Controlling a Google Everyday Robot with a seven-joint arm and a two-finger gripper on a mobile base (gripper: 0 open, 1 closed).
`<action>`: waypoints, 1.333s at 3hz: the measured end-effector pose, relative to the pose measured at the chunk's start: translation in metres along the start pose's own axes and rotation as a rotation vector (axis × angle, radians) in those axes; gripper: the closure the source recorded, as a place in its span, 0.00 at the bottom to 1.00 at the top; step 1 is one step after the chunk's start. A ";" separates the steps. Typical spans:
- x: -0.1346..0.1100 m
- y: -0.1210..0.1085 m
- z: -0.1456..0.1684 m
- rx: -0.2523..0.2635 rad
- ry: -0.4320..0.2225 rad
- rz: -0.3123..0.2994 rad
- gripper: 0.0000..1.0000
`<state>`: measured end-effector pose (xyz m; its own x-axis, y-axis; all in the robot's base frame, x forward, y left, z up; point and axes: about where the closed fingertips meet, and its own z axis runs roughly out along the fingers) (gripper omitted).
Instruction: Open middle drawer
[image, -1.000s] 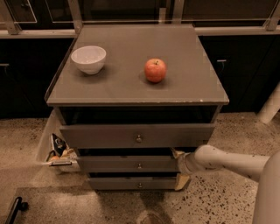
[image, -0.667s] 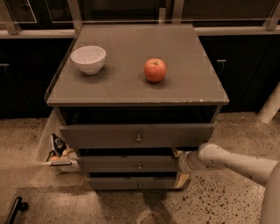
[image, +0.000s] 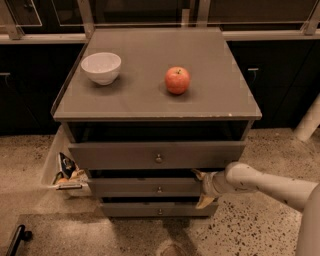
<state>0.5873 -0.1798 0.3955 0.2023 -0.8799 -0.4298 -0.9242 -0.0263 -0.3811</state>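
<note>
The grey cabinet has three drawers. The middle drawer (image: 150, 187) is the low flat front with a small round knob (image: 159, 189), between the taller top drawer (image: 155, 155) and the bottom drawer (image: 159, 210). The top drawer stands out furthest, and the middle one sits slightly further out than the bottom one. My gripper (image: 202, 187) is at the right end of the middle drawer front, touching it, and my pale arm (image: 270, 182) reaches in from the right.
A white bowl (image: 101, 67) and a red apple (image: 177, 80) rest on the cabinet top (image: 150, 97). A white bin (image: 64, 170) with snack packets stands on the floor left of the cabinet. A white post (image: 310, 120) stands at the right.
My arm has shifted slightly at the right end of the middle drawer. The drawers look the same as before.
</note>
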 end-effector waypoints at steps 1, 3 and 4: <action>0.000 0.000 0.000 0.000 0.000 0.000 0.42; 0.000 0.000 0.000 0.000 0.000 0.000 0.88; 0.000 0.000 0.000 0.000 0.000 0.000 1.00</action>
<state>0.5872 -0.1797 0.3954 0.2024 -0.8799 -0.4300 -0.9242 -0.0265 -0.3809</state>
